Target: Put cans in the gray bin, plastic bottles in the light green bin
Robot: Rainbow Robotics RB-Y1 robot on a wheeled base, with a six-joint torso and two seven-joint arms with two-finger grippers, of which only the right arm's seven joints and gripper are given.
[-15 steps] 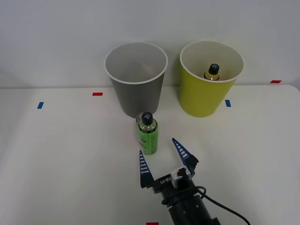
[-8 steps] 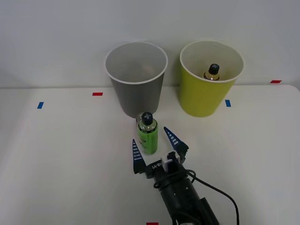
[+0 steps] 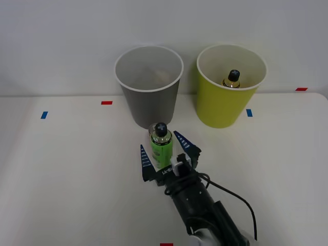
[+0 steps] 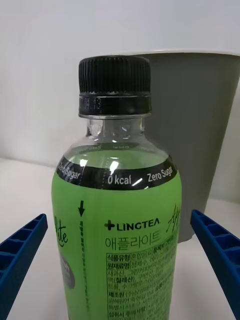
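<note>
The green bottle (image 4: 117, 235) reads "LINGTEA", "0 kcal" and "Zero Sugar" on a black band, with Korean print below and a black ribbed cap on top. My right gripper (image 3: 164, 151) is spread wide, 1 blue finger on each side of the bottle, neither touching it. A second ago those fingers sat short of the bottle; now they flank it. The bottle stands upright on the white table (image 3: 61, 169) just in front of the gray bin (image 3: 148, 97). The light green bin (image 3: 225, 100) beside it holds the amber-necked bottle (image 3: 232, 79). Red and blue tape marks dot the table; a plain pale wall stands behind.
</note>
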